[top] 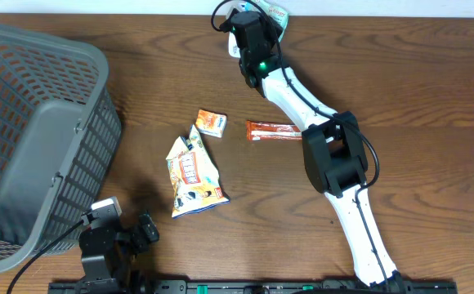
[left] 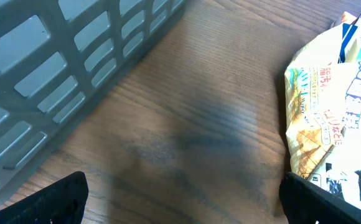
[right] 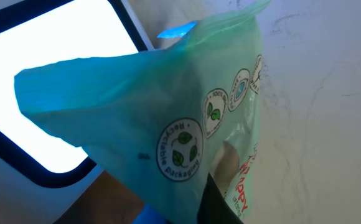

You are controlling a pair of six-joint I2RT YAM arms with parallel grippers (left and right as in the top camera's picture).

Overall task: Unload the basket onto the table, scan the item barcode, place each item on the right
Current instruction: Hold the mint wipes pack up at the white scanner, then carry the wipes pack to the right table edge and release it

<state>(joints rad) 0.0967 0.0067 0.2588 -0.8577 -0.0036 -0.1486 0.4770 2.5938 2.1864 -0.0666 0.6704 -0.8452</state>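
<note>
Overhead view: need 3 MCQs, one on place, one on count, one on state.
1. Where does the grey basket stand on the table?
A. left side
B. right side
C. far centre

2. How many packs lie loose on the table?
A. one
B. three
C. six

3. What is the right gripper doing?
A. open and empty
B. shut on the basket
C. shut on the green packet

Answers:
1 A: the basket fills the left edge of the overhead view.
2 B: a snack bag, a small orange packet and a red-orange bar lie mid-table.
3 C: the right wrist view shows the green packet held right at the fingers, at the table's far edge.
</note>
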